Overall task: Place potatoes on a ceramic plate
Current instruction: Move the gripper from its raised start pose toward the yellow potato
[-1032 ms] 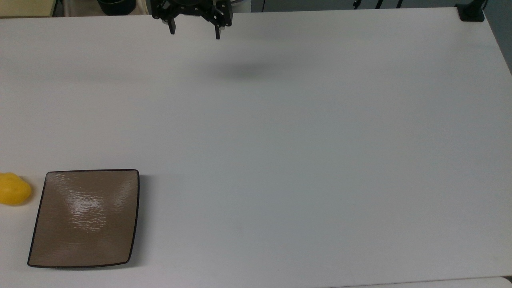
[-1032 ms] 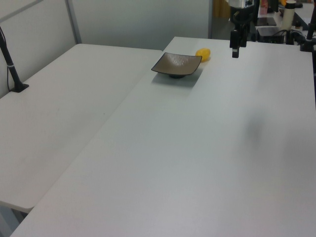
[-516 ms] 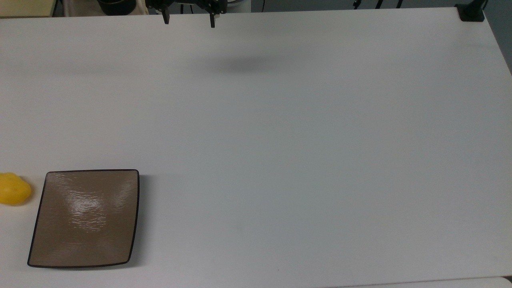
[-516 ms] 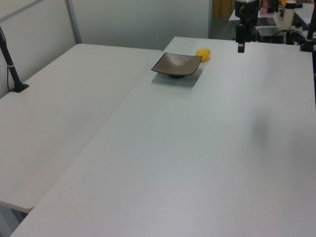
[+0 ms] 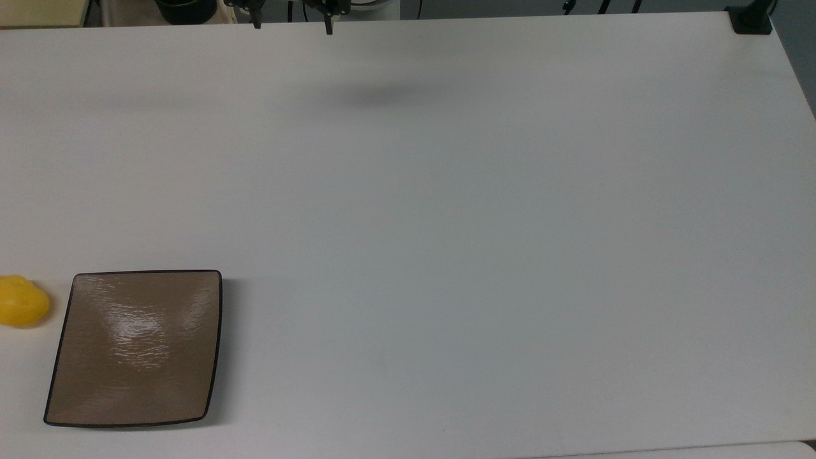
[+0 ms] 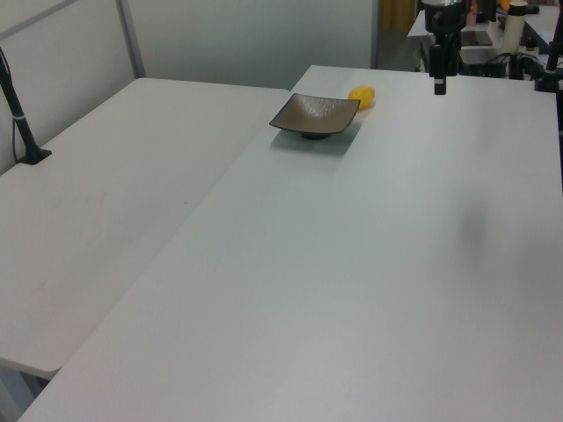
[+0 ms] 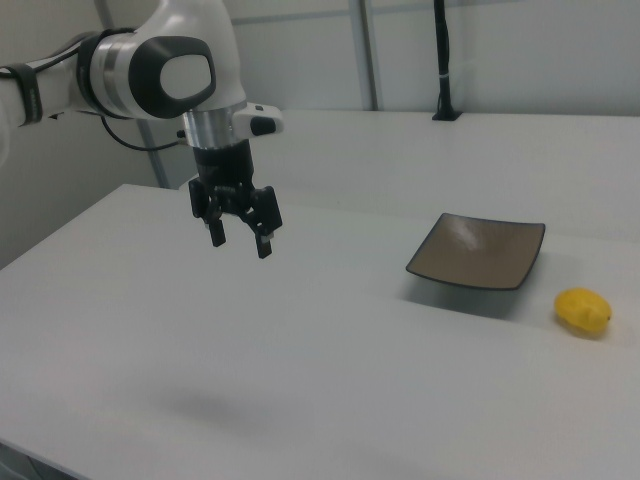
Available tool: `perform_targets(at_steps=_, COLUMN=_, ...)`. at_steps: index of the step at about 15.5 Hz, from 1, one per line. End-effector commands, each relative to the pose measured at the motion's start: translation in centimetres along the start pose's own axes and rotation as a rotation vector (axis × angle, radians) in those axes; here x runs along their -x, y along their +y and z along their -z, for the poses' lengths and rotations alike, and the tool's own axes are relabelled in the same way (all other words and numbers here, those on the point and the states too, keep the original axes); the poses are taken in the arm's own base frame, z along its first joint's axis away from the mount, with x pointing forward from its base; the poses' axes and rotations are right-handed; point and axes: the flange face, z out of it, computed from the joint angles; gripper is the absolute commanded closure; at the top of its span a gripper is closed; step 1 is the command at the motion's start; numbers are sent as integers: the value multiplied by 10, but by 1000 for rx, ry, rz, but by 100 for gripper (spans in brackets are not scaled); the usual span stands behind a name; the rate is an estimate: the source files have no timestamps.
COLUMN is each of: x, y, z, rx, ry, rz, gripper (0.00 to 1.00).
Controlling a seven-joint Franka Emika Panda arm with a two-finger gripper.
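Note:
A small yellow potato (image 5: 22,301) lies on the white table just off the left edge of the square brown ceramic plate (image 5: 135,347) in the top view. In the right view the potato (image 7: 583,311) rests to the right of the plate (image 7: 479,251), apart from it. The left view has the potato (image 6: 361,96) behind the plate (image 6: 314,115). My gripper (image 7: 240,239) hangs open and empty high above the table, far from both; its fingertips (image 5: 328,27) poke in at the top view's upper edge. The left view has the gripper (image 6: 439,85) at upper right.
The white table (image 5: 446,223) stretches wide around the plate. A black post base (image 5: 751,20) sits at the top view's upper right corner. A second white table (image 6: 114,193) adjoins on the left view's left, with a black pole (image 6: 22,123) on it.
The gripper has risen and drifted toward the top view's upper edge, so less of it shows there. Its shadow on the table has shifted slightly. Potato and plate have not moved.

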Motion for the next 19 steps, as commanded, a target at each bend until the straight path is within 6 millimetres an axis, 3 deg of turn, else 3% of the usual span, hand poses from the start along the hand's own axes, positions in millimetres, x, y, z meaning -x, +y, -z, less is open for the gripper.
perform_targets(at_steps=1, x=6, y=12, z=-3, rx=8, ry=-36, rz=-8, gripper=0)
perform_targets(at_steps=4, x=2, y=28, z=2, rx=2, ry=5, rz=-106, gripper=0)
perform_targets(at_steps=9, x=-19, y=80, z=21, rx=-39, ry=186, rz=-534, gripper=0)
perform_targets(at_steps=15, x=-27, y=149, z=21, rx=-93, ry=312, rz=-824, gripper=0)
perform_targets(at_steps=19, x=-54, y=177, z=7, rx=-131, ry=463, rz=-1012, gripper=0)
